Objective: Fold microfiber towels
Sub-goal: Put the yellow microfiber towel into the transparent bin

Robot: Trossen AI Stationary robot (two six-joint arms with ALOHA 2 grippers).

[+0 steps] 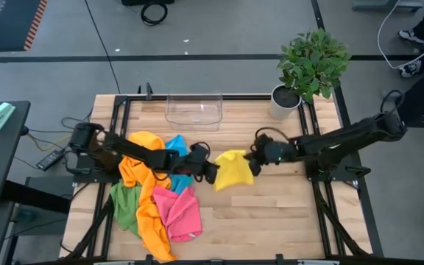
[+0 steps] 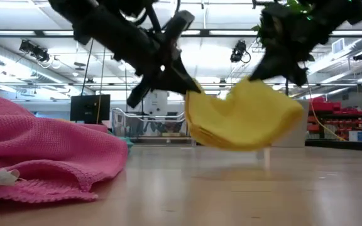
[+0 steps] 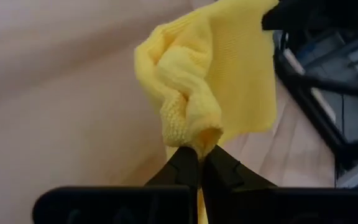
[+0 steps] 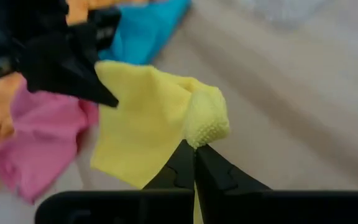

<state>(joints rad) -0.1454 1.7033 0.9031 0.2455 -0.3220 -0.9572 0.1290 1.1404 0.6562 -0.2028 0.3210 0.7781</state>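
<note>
Both claws, left claw (image 1: pixel 213 174) and right claw (image 1: pixel 255 163), clamp the lifted yellow towel (image 1: pixel 234 169) between them.

We see two dark, near-black jointed arms — the left arm (image 1: pixel 135 151) and the right arm (image 1: pixel 337 138) — each built of slim tubular links and ending in a pair of narrow, tapering black fingers (image 3: pixel 188 168) on a blocky wrist.

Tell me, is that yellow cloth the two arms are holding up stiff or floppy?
Probably floppy: the yellow towel sags in a curve between the left gripper and right gripper, both shut on it. It bunches at each pinch, so likely soft. It hangs clear of the table, seemingly light.
</note>
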